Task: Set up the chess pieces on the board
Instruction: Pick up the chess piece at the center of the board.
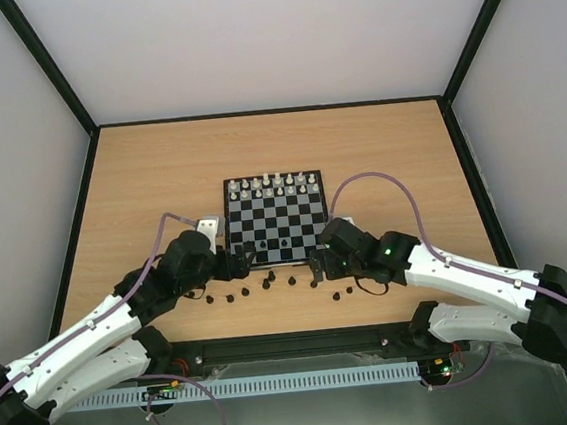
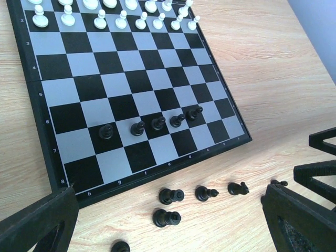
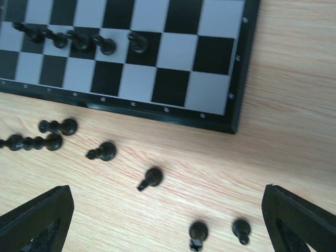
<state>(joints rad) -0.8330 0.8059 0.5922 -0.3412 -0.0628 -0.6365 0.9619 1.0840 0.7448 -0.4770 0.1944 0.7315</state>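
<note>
The board [image 1: 276, 218] lies mid-table with white chess pieces [image 1: 273, 183] along its two far rows. Several black pawns [image 2: 158, 123] stand in one row near the board's front edge; the right wrist view shows them too [image 3: 79, 39]. More black pieces stand upright on the wood in front of the board [image 2: 171, 196] [image 3: 152, 177]. My left gripper [image 2: 168, 226] hangs open over standing pieces, holding nothing. My right gripper [image 3: 168, 226] is open over other loose pieces [image 3: 198, 231], also holding nothing. In the top view both grippers [image 1: 236, 264] [image 1: 319, 266] sit at the board's near corners.
The wooden table [image 1: 159, 174] is fenced by a black frame and white walls. Purple cables [image 1: 381, 178] loop from both arms over the table beside the board. A black rail [image 1: 296, 344] runs along the near edge by the arm bases.
</note>
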